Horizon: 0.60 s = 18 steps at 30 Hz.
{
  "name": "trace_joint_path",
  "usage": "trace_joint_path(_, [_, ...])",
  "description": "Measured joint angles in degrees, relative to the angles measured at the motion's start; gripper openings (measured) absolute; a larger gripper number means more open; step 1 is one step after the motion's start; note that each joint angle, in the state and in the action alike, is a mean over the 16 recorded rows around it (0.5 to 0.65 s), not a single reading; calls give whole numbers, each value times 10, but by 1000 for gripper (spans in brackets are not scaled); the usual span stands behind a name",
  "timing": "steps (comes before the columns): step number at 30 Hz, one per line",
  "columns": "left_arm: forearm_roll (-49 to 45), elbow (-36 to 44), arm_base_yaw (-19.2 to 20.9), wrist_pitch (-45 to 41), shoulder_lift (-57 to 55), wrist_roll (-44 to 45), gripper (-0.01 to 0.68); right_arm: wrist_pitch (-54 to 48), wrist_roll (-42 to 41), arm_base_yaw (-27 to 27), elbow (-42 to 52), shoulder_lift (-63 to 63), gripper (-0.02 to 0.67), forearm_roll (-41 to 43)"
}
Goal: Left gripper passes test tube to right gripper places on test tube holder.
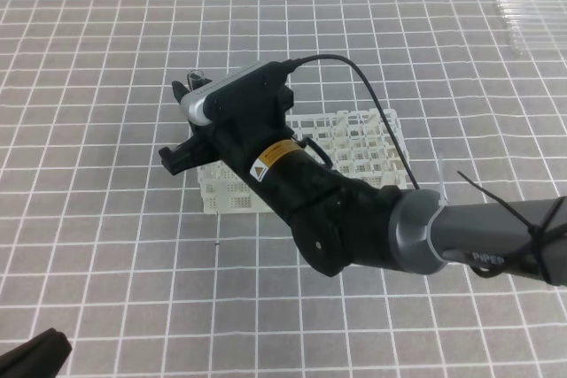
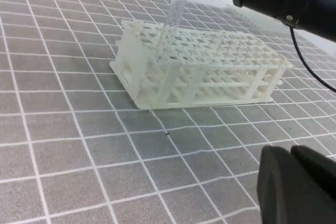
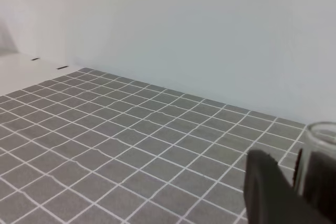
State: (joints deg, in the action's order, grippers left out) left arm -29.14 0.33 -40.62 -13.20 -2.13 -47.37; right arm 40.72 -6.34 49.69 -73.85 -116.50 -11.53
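Observation:
The white test tube holder (image 1: pixel 354 143) (image 2: pixel 210 66) stands mid-table, partly behind my right arm. My right gripper (image 1: pixel 182 123) (image 3: pixel 302 182) hangs over the holder's left end, shut on the clear test tube (image 2: pixel 175 14) (image 3: pixel 321 142). The tube slants down from the gripper, and its lower end is inside a hole near the holder's left corner. How deep it reaches is hidden by the lattice. My left gripper (image 1: pixel 34 356) (image 2: pixel 292 182) sits low at the near left edge, away from the holder. It is shut, with nothing in it.
Several spare clear tubes (image 1: pixel 532 11) lie at the far right corner of the grey gridded mat (image 1: pixel 106 219). A black cable (image 1: pixel 372 95) loops from the right arm over the holder. A white wall (image 3: pixel 184 30) rises behind the table.

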Motion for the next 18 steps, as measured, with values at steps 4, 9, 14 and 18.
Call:
trace_joint_path(4, [0,-1,0,-1,0,0,0,2,1,0,-1,0,84,0])
trace_joint_path(9, [0,0,0,0,0,0,0,-1,1,0,-2,0,84,0])
trace_joint_path(14, [0,0,0,-1,0,0,0,-7,1,0,-2,0,89,-2])
trace_joint_path(18, [0,0,0,0,0,0,-1,-12,1,0,-2,0,115,-10])
